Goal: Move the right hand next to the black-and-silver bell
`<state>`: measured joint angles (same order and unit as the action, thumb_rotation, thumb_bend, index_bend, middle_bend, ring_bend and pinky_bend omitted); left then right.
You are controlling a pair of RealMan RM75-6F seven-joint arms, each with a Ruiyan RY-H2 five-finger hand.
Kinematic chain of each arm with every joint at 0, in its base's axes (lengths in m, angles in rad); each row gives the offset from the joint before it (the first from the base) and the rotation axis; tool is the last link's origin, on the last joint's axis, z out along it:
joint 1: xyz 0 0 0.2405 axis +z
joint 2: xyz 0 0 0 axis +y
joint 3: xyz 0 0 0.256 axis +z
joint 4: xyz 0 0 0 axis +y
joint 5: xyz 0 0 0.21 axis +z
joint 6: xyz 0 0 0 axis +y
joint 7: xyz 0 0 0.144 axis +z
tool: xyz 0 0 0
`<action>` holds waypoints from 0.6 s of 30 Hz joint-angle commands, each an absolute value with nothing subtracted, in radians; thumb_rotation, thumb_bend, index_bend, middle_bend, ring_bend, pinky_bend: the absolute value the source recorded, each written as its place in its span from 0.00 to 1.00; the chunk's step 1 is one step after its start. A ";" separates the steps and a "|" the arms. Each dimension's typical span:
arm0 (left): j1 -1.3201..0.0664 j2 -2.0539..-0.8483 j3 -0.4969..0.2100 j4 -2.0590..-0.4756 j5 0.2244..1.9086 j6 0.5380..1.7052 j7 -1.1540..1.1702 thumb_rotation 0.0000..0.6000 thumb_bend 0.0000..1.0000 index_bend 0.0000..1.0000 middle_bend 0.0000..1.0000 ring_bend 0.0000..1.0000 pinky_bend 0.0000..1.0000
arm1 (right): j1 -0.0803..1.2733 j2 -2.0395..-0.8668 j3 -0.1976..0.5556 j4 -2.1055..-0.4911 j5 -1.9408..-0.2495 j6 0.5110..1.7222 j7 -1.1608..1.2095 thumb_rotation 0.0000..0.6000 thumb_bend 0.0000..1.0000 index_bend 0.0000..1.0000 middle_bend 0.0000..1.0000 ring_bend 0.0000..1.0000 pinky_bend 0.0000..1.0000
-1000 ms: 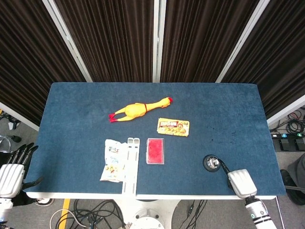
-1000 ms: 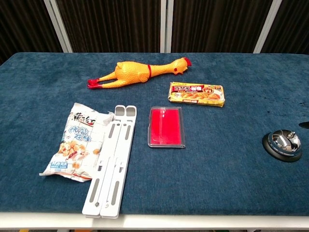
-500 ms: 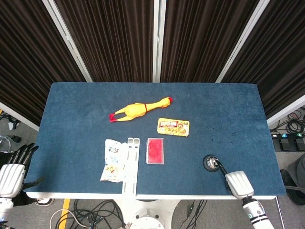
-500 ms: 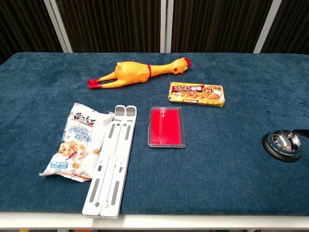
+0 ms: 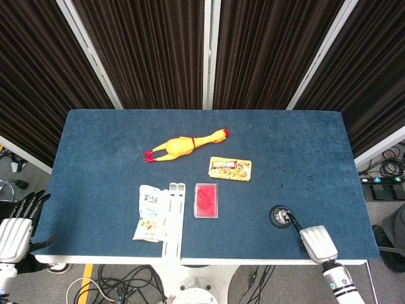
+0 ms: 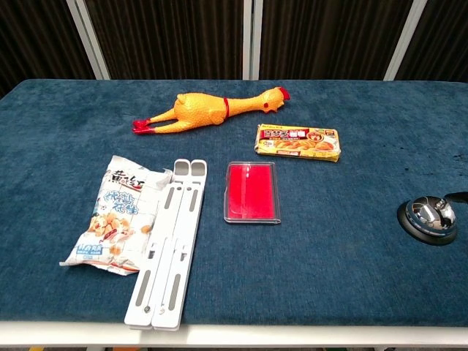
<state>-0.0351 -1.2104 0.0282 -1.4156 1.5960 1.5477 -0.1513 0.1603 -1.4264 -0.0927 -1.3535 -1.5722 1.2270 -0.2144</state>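
The black-and-silver bell (image 5: 280, 216) stands near the table's front right; the chest view shows it as bell (image 6: 428, 217) at the right edge. My right hand (image 5: 316, 242) lies just right of and in front of it, white back up. One dark finger (image 5: 293, 221) reaches to the bell's rim, and in the chest view a dark fingertip (image 6: 458, 197) shows just beside the dome. The hand holds nothing. My left hand (image 5: 16, 229) hangs off the table's front left corner, its fingers apart and empty.
A yellow rubber chicken (image 5: 185, 145), an orange snack box (image 5: 230, 168), a red transparent case (image 5: 206, 200), a snack bag (image 5: 150, 213) and a white folding stand (image 5: 173, 218) lie on the blue table (image 5: 95, 145), all left of the bell.
My right hand has shifted slightly left along the front edge, and its fingertip now shows lower and nearer the bell in the chest view. The left hand has not moved.
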 commanded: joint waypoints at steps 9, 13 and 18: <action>-0.037 -1.215 0.028 -1.411 1.597 1.546 -0.155 1.00 0.12 0.11 0.03 0.00 0.14 | 0.157 -1.414 -0.083 -1.372 -1.588 1.276 -0.213 1.00 1.00 0.00 0.87 0.81 0.71; -0.036 -1.213 0.028 -1.412 1.597 1.547 -0.156 1.00 0.12 0.11 0.03 0.00 0.14 | 0.159 -1.416 -0.089 -1.372 -1.584 1.261 -0.222 1.00 1.00 0.00 0.87 0.80 0.71; -0.036 -1.213 0.030 -1.410 1.596 1.543 -0.156 1.00 0.12 0.11 0.03 0.00 0.14 | 0.163 -1.434 -0.099 -1.352 -1.549 1.204 -0.233 1.00 1.00 0.00 0.87 0.80 0.71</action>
